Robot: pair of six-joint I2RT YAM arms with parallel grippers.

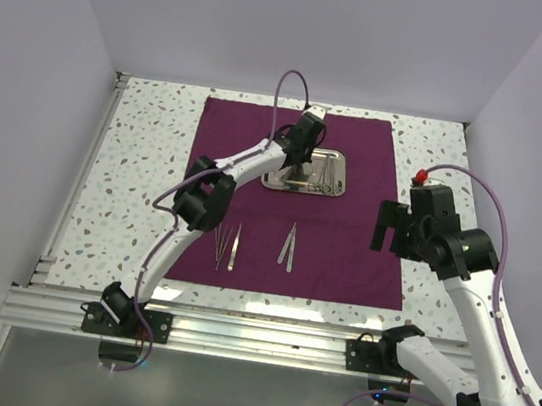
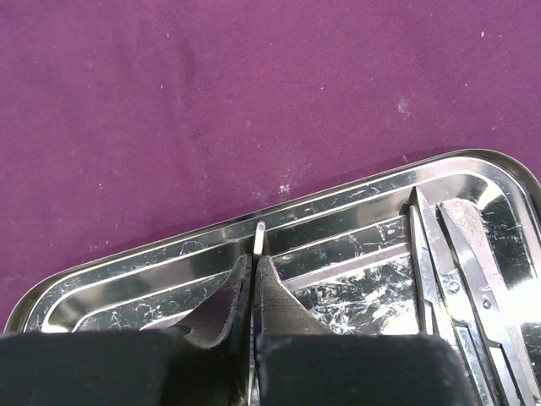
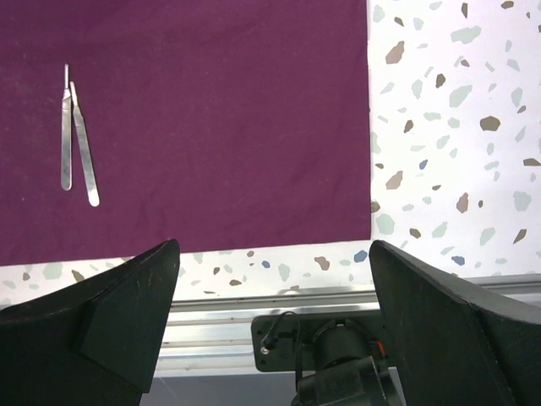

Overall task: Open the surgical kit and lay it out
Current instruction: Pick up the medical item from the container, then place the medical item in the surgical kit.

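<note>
As I watch from my remote station, the left tool (image 2: pixel 252 266) sits clenched on a slim steel instrument (image 2: pixel 259 237), only its tip showing, inside the shiny steel tray (image 2: pixel 338 193). Hinged instruments (image 2: pixel 461 283) lie at the tray's right end. The tray rests on the spread purple cloth wrap (image 1: pixel 345 254), with two slim pairs (image 1: pixel 228 244) (image 1: pixel 289 246) laid out nearer the arms. The right tool (image 3: pixel 272 254) hangs released, jaws wide, above the cloth's near right corner and the speckled counter (image 3: pixel 456 127).

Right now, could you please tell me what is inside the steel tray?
The steel tray holds hinged silver instruments, and the left gripper is shut on a thin silver tool there. The gripper hides most of that tool.
</note>
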